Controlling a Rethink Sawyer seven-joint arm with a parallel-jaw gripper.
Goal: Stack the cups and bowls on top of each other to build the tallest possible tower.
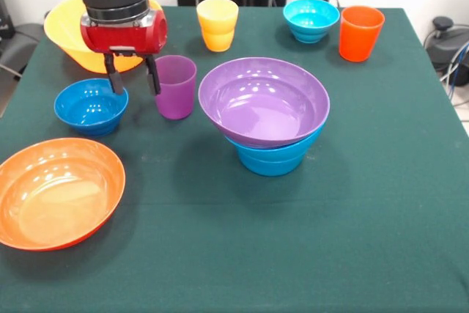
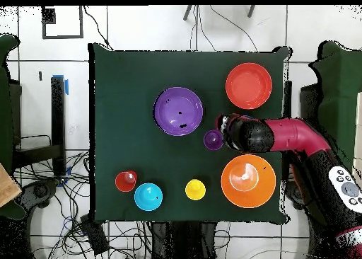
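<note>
Green tabletop (image 1: 366, 181). We see the pincer (image 1: 132, 78) hanging open, empty, between the mid-blue bowl (image 1: 91, 106) and the purple cup (image 1: 175, 86), one finger just beside that cup. Right of the cup, the wide purple bowl (image 1: 264, 100) sits tilted on another blue bowl (image 1: 272, 157).

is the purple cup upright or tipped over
Upright: the purple cup stands on its base on the table, mouth up, beside the open gripper.
</note>
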